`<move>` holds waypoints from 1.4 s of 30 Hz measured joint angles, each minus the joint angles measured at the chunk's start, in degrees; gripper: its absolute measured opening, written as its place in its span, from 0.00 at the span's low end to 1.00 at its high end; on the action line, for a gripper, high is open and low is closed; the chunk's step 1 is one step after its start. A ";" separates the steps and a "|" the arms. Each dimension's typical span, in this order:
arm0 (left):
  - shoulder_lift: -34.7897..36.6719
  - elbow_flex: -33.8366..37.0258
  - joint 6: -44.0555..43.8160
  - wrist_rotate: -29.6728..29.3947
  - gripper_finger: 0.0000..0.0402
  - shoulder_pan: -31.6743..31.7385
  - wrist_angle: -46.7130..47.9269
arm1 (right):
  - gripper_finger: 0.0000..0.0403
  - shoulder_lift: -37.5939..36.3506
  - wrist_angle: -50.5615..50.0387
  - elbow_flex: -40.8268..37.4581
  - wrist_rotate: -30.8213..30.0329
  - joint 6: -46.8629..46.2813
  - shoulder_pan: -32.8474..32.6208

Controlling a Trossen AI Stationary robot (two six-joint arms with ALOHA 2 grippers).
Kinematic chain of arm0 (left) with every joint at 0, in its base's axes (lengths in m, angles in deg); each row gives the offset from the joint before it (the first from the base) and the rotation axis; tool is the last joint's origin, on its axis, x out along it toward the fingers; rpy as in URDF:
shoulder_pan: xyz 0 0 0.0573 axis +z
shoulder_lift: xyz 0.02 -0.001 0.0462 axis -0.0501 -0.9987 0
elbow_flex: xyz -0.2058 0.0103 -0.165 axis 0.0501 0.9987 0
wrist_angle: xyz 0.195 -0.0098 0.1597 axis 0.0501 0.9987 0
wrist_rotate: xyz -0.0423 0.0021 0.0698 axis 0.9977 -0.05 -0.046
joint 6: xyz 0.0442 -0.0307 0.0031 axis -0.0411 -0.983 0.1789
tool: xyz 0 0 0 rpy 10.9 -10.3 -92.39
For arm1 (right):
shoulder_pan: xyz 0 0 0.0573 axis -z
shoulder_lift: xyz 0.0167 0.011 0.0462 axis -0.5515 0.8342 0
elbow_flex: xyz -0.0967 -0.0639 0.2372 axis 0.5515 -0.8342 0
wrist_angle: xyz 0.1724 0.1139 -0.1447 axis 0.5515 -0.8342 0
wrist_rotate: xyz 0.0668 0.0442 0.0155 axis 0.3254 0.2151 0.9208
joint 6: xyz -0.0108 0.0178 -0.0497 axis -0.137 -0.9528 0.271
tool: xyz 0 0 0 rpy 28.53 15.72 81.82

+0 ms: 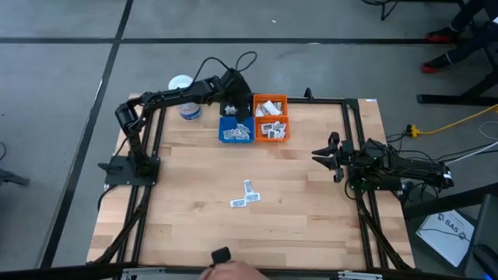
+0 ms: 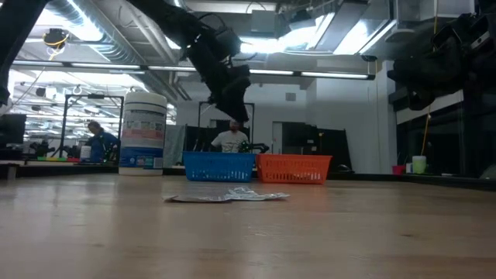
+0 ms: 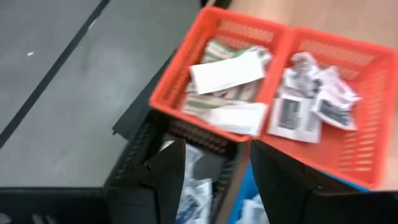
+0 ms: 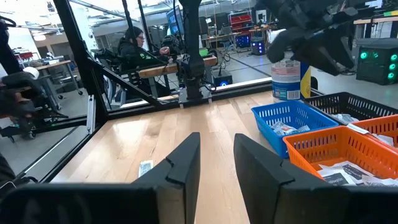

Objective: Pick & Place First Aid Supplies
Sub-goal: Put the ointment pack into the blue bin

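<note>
Wooden table [image 1: 194, 179]: my left pincer [image 1: 231, 108] hovers spread over black bin [image 3: 140, 168], empty; sachets [image 1: 247, 194] mid-table; right pincer [image 1: 324, 153] parted, idle

a pale wooden table [image 1: 311, 210] inside a black frame carries everything. at its far edge, right under the left claw [image 1: 231, 106], stand a blue bin [image 1: 235, 131], two orange bins [image 1: 271, 118] and a black bin [image 3: 140, 171], all touching. a white tub [image 1: 187, 110] stands just beside that claw. a few loose sachets [image 1: 247, 195] lie mid-table, well apart from both claws; the right claw [image 1: 327, 155] hovers over the table's right side.
</note>
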 joint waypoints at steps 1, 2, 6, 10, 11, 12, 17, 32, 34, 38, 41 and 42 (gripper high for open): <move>0.00 -0.20 0.00 0.00 0.44 -0.69 0.26 | 0.25 -0.02 -0.01 0.01 0.01 0.01 -0.01; 0.00 -0.42 -0.01 0.00 0.44 -1.39 0.44 | 0.25 -0.01 -0.01 0.00 0.01 0.01 0.01; 0.02 -0.67 -1.31 -0.02 0.44 -4.93 0.60 | 0.25 -0.01 0.00 0.01 0.01 0.01 0.01; 0.02 -0.67 -4.08 0.00 0.43 -9.99 0.63 | 0.25 0.00 -0.01 0.01 0.01 0.01 0.00; 0.02 -0.67 -4.49 -0.05 0.43 -11.37 0.65 | 0.25 -0.01 -0.01 0.00 0.00 0.01 0.00; 0.02 -0.67 -4.60 -0.39 0.43 -12.86 0.65 | 0.25 -0.01 -0.01 -0.01 0.01 0.00 0.01; 0.02 -0.67 -4.61 -3.81 0.44 -21.04 0.90 | 0.25 0.00 -0.01 -0.01 0.01 -0.01 0.01; -0.33 -0.65 -12.37 -8.41 0.43 -43.57 9.23 | 0.25 -0.02 0.00 -0.01 0.01 0.00 -0.01; -0.33 -0.65 -14.09 -8.41 0.43 -45.78 11.66 | 0.25 0.00 -0.01 0.01 0.01 0.01 -0.01; -0.33 -0.36 -18.92 -8.28 0.43 -49.78 16.65 | 0.25 0.00 -0.01 -0.01 0.01 0.01 0.01; -0.35 0.63 -22.82 -8.26 0.43 -52.48 19.21 | 0.25 0.00 -0.01 -0.01 -0.01 0.01 0.00; -0.36 0.96 -24.08 -8.25 0.43 -53.29 19.64 | 0.25 -0.01 -0.01 0.01 0.00 0.01 -0.01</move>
